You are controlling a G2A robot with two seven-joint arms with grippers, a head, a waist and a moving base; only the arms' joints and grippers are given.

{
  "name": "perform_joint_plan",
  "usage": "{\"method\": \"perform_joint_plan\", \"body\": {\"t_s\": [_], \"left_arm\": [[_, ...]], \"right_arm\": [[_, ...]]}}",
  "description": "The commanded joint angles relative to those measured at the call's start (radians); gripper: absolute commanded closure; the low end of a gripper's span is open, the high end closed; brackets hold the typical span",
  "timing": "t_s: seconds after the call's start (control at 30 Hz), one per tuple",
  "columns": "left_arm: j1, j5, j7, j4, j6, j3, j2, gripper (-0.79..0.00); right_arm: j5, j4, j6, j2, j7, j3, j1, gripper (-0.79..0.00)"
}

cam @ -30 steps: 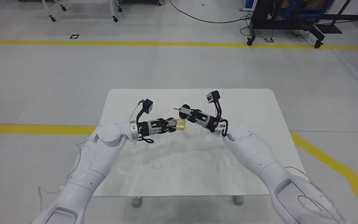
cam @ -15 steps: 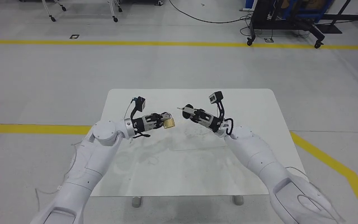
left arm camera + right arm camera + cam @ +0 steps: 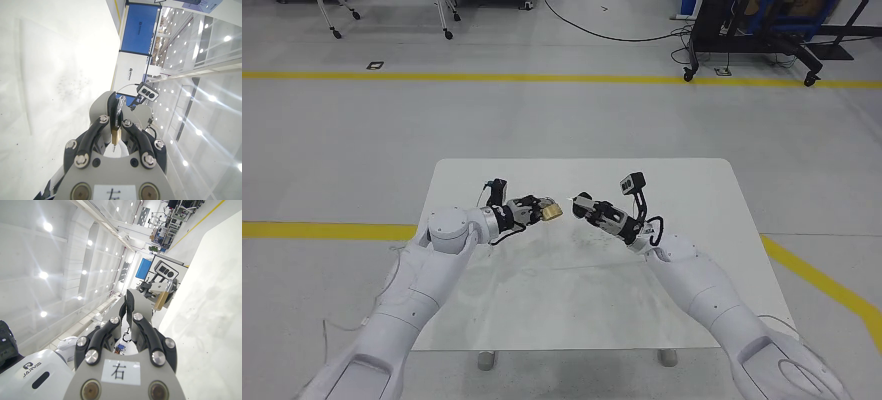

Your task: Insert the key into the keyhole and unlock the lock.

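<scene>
- The left gripper (image 3: 536, 209) pinches the lock (image 3: 551, 212) by its shackle, in the air above the middle of the table (image 3: 682, 300).
- The right gripper (image 3: 584, 206) is clamped on the key (image 3: 576, 199), a thin sliver near the lock but not touching it.
- The keyhole cannot be made out. The key blade likely needs lining up squarely with it before a slow, straight push, with the lock kept steady.

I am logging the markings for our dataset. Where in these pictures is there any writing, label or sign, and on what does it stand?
Left gripper: white label on its base, one character.
Right gripper: second label on its base, one character.
Right arm shell: logo and one word.
Blue panel and white panel: brand print.
Lock: no print readable.
</scene>
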Motion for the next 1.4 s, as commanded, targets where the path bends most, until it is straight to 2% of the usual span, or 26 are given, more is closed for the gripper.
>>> {"method": "perform_joint_plan", "body": {"t_s": [0.0, 0.1, 0.2, 0.4, 0.5, 0.7, 0.8, 1.03, 1.37], "left_arm": [[0.0, 0.003, 0.0, -0.001, 0.0, 0.0, 0.0, 0.0], [0.0, 0.003, 0.0, -0.001, 0.0, 0.0, 0.0, 0.0], [0.038, -0.108, 0.04, 0.009, -0.04, -0.034, -0.006, 0.0], [0.013, -0.156, 0.09, 0.02, -0.068, -0.041, -0.02, 0.0], [-0.008, -0.139, 0.093, 0.031, -0.082, -0.03, -0.026, 0.0], [-0.012, -0.121, 0.121, 0.045, -0.122, -0.026, -0.034, 0.0], [-0.01, -0.109, 0.132, 0.042, -0.14, -0.035, -0.033, 0.0], [0.002, -0.087, 0.136, 0.022, -0.148, -0.048, -0.032, 0.0], [0.012, -0.069, 0.128, 0.005, -0.138, -0.058, -0.032, 0.0]], "right_arm": [[0.001, 0.002, -0.001, 0.0, 0.0, -0.001, 0.001, 0.0], [0.001, 0.002, -0.001, 0.0, 0.0, -0.001, 0.001, 0.0], [-0.001, -0.002, 0.001, -0.001, -0.006, 0.0, -0.001, 0.0], [-0.147, -0.097, 0.034, 0.007, -0.11, 0.006, -0.033, 0.0], [-0.257, -0.148, 0.06, 0.015, -0.21, 0.018, -0.062, 0.0], [-0.495, -0.309, 0.187, 0.022, -0.462, 0.026, -0.135, 0.0], [-0.563, -0.385, 0.234, 0.025, -0.538, 0.032, -0.173, 0.0], [-0.632, -0.465, 0.298, 0.027, -0.612, 0.056, -0.218, 0.0], [-0.679, -0.474, 0.338, 0.017, -0.675, 0.068, -0.227, 0.0]]}}
